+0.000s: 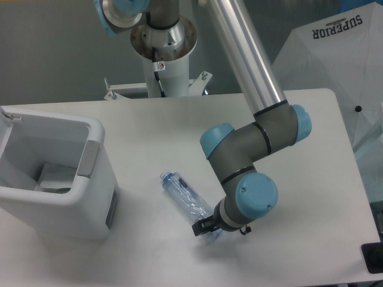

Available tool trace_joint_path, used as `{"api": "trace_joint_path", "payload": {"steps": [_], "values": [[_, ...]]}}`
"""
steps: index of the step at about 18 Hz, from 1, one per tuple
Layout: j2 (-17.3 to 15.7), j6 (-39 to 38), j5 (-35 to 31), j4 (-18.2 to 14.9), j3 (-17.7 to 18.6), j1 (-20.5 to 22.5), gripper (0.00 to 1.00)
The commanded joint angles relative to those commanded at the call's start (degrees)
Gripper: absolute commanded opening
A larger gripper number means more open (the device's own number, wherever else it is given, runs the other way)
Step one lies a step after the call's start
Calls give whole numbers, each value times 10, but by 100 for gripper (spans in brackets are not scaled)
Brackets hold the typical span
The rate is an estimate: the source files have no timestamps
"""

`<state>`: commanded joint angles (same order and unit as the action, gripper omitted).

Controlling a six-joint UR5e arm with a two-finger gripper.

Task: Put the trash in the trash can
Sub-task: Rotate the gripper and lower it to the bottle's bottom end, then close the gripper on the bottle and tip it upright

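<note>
A crushed clear plastic bottle (182, 194) with a blue cap lies diagonally on the white table, cap toward the upper left. My gripper (206, 228) is down at the bottle's lower right end, and one dark finger (199, 227) shows beside it. The wrist hides most of the rest, but the jaws can be seen to be open. The trash can (60, 209), a white boxy bin with a grey panel on its rim, stands at the left edge. A flat white packet (57, 178) lies inside it.
The arm's pedestal (161, 66) rises at the back of the table. A white cover printed SUPERIOR (338, 54) stands beyond the right edge. A black object (372, 258) sits at the front right corner. The forearm (245, 54) slants over the table's middle.
</note>
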<state>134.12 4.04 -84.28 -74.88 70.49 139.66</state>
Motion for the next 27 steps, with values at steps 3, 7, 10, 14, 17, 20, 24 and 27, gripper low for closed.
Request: {"api": "trace_joint_path", "payload": {"steps": [3, 7, 10, 14, 17, 20, 24, 27], "values": [[1, 0, -1, -2, 2, -4, 99], [3, 0, -1, -5, 4, -11, 75], [-3, -1, 0, -6, 4, -11, 61], [-11, 2, 6, -4, -1, -11, 56], [-25, 5, 15, 0, -1, -11, 55], [-42, 8, 18, 2, -9, -10, 55], [-70, 15, 68, 4, -33, 2, 55], [-97, 21, 118, 38, -44, 9, 55]]}}
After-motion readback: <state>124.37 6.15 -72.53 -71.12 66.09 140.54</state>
